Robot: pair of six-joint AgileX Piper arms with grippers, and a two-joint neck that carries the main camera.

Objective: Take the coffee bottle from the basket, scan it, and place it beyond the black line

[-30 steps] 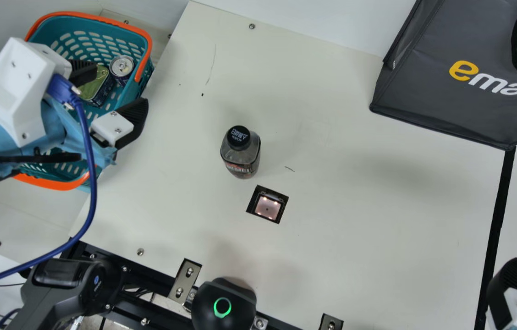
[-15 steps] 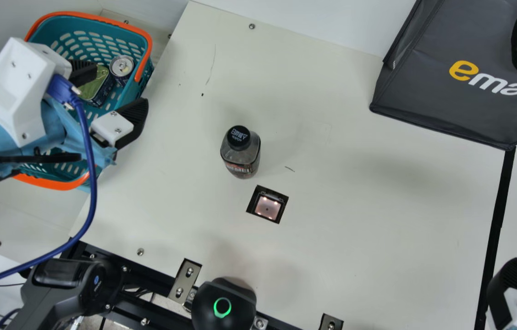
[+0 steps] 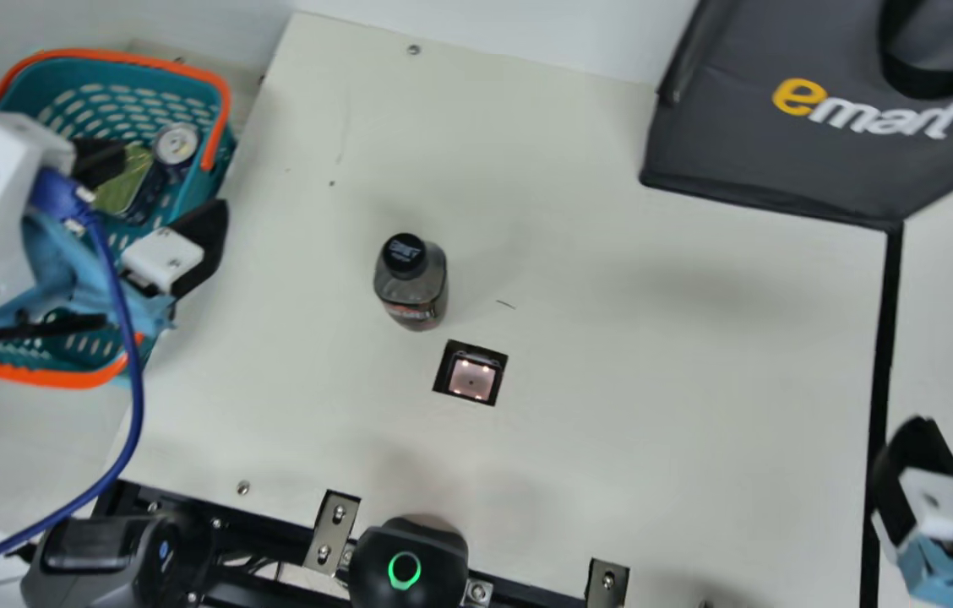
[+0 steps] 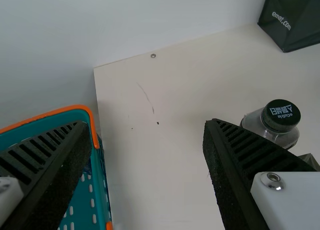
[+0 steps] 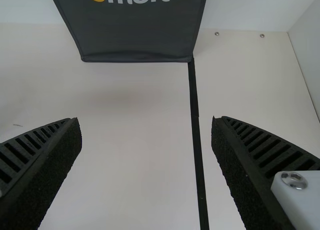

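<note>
Your coffee bottle stood upright, eleven o'clock from the scanner window; a shopping bag stood at two. Your left gripper gaped over the basket at nine, your right gripper gaped near the black line.

I see a pale, plain wall rising behind a cream table whose smooth top bears thin dark scratches and small round screws. In the right wrist view, a second pale wall meets the first at a corner. Dark metal rails run along my table's near edge. Light falls softly, leaving faint, blurred shadows
</note>
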